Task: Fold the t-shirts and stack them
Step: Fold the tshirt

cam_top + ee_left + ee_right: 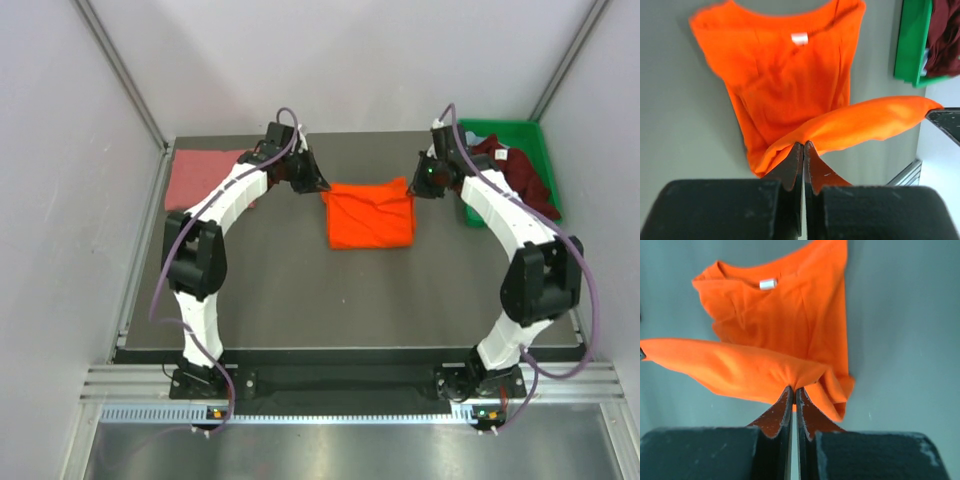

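Orange t-shirt lies at table centre, already doubled into a rough rectangle. My left gripper is pinched shut on its edge at about 10 o'clock of the cloth; my right gripper is pinched shut on the same edge at about 2 o'clock. The hem is lifted and hangs as a band between the two pinches.

Risks from here:
- Band sags in the middle. If my hands travel unevenly, the fold lands skewed.
- Each pinch holds only a thin nip of cloth; a tug sideways could pull it free.
- Can't tell from the wrist views whether I hold one layer or both — if one, the lower layer stays behind and bunches.

Salmon pink t-shirt sits flat at 10 o'clock on the table; maroon t-shirt is heaped in the green bin at 2 o'clock.

Writing: a small white neck tag inside the collar — nothing legible on it.
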Controlling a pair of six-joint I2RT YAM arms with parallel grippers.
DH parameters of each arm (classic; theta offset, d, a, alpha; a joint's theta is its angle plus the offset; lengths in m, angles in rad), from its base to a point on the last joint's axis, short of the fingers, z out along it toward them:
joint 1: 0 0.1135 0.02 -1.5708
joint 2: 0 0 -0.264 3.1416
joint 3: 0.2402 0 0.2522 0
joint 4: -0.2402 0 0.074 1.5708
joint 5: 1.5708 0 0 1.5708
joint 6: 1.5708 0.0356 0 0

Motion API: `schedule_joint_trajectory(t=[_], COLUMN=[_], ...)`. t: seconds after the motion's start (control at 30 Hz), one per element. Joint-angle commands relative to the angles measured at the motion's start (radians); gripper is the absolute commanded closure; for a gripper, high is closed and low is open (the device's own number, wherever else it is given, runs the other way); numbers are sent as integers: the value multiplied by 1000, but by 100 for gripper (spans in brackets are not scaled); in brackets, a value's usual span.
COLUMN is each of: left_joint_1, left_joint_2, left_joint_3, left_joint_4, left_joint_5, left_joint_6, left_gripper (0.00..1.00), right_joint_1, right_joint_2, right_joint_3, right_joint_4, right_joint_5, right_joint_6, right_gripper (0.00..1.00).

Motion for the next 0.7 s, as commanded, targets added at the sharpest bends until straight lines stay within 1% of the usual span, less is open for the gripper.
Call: schedule_joint_trajectory(t=[0.0,0.07,0.1,0.17,0.23,0.3,0.4,0.43,0.5,0.53,0.6,0.63,0.67], left_joint_1=[46,58,70,87,99,115,135,138,153,158,170,176,187], left_joint_2=[81,135,154,213,281,327,416,454,483,500,503,494,485], left_joint_3=[122,152,176,198,242,306,388,403,449,456,471,476,477], left_joint_4=[62,88,111,181,252,278,313,327,352,363,387,387,381], left_joint_5=[71,84,88,116,168,180,192,200,208,212,215,219,216], left_joint_6=[13,7,-2,-14,-40,-56,-79,-86,-96,-94,-86,-74,-60], left_gripper=[100,100,100,100,100,100,100,99,98,91,79,72,70], right_joint_1=[-19,-24,-27,-36,-44,-54,-70,-71,-82,-88,-102,-105,-110], right_joint_2=[111,165,221,272,343,399,453,464,499,509,519,518,501], right_joint_3=[139,193,247,317,357,403,434,438,449,452,452,451,441], right_joint_4=[27,37,35,38,44,58,113,133,185,204,250,254,253], right_joint_5=[-33,-47,-46,-56,-62,-73,-105,-122,-156,-164,-186,-196,-200], right_joint_6=[-45,-58,-58,-58,-53,-50,-41,-33,-24,-19,-18,-24,-28], right_gripper=[100,100,100,100,100,100,96,93,89,83,80,76,72])
